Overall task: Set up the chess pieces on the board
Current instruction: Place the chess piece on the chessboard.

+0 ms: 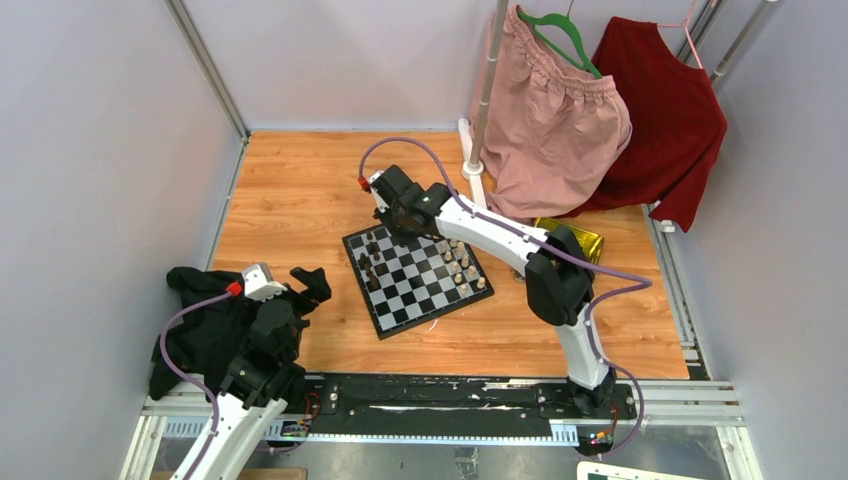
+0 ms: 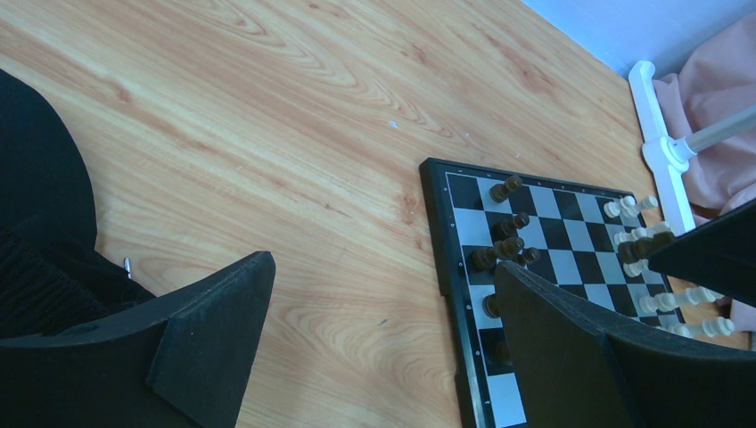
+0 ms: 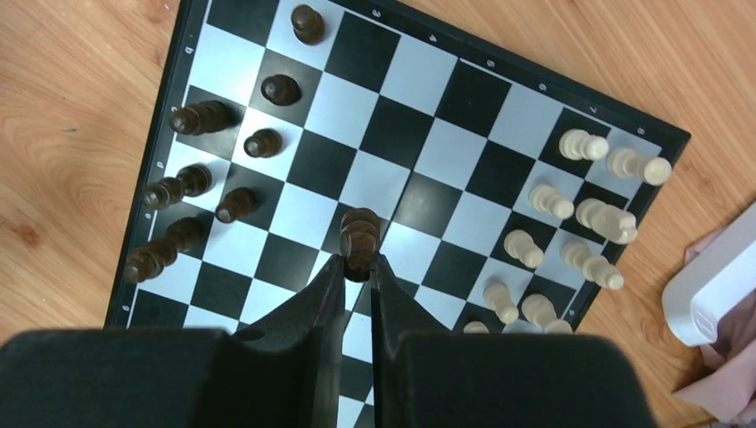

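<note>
Right claw (image 3: 359, 265) pinches one dark piece (image 3: 361, 227) over the middle of the board (image 3: 464, 116); left claw (image 2: 383, 276) gapes idle above the counter (image 2: 267, 134), beside the board. I judge it best to carry the piece upright to a free square by the dark cluster (image 3: 192, 178) at the board's edge. I would part the fingers only once it stands clear of its neighbours.

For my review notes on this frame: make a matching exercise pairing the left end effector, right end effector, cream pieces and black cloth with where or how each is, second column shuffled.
1. left end effector
2. right end effector
3. cream pieces
4. black cloth

A. clustered along one edge of the board
B. closed on a dark piece
C. lying crumpled at the near left
D. open wide, off the board

Pairs: 1-D, 2-B, 3-A, 4-C
</note>
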### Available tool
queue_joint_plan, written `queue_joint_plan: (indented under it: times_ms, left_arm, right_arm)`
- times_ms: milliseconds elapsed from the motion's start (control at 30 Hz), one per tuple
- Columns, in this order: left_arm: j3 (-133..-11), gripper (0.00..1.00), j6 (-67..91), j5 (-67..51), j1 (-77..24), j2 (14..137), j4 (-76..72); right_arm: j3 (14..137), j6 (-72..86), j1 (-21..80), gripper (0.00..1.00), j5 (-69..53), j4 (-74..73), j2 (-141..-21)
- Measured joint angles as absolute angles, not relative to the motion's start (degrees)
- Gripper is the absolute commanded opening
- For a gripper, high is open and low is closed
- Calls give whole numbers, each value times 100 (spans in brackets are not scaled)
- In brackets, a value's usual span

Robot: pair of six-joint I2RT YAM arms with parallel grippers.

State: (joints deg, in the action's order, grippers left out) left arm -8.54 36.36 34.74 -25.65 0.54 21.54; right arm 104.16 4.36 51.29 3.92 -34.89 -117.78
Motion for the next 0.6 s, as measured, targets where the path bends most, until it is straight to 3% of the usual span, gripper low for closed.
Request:
queue_joint_plan:
  times_ms: [600]
  left_arm:
    - [-854,100,3636,3474,-2565,54,2154]
  right_arm:
    - [11131,285,5181,0,148,-3826,-12862]
